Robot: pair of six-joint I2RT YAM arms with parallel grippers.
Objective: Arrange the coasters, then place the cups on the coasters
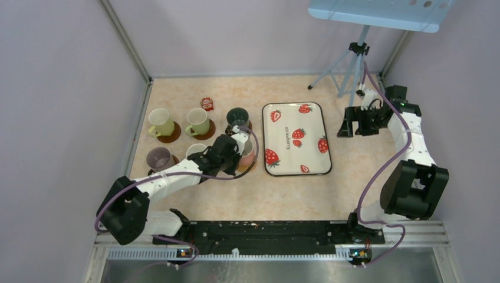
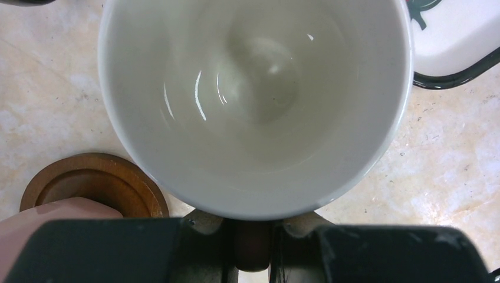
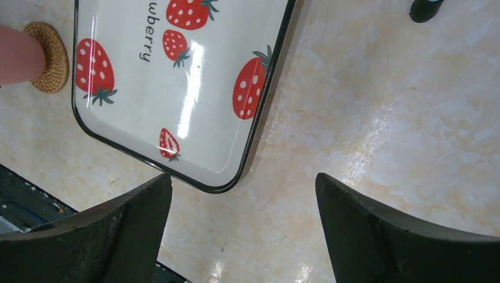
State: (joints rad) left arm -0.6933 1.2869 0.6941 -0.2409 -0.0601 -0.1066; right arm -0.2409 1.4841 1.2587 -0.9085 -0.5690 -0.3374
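My left gripper (image 1: pixel 240 151) is shut on the handle of the pink cup (image 2: pixel 253 88), whose white inside fills the left wrist view. In the right wrist view the pink cup (image 3: pixel 15 56) has its base at the tan woven coaster (image 3: pixel 56 65); whether they touch I cannot tell. Two yellow-green cups (image 1: pixel 159 121) (image 1: pixel 198 122), the dark green cup (image 1: pixel 237 117) and the purple cup (image 1: pixel 158 158) stand on dark coasters (image 1: pixel 171 134). The cream-white cup (image 1: pixel 195 150) is partly hidden by my left arm. My right gripper (image 3: pixel 243 180) hangs open over bare table.
The strawberry-print tray (image 1: pixel 266 137) lies just right of the pink cup. A small red packet (image 1: pixel 207 104) lies behind the cups. A tripod (image 1: pixel 354 65) stands at the back right, near my right gripper (image 1: pixel 346 127). A brown coaster (image 2: pixel 88 180) shows beside the held cup.
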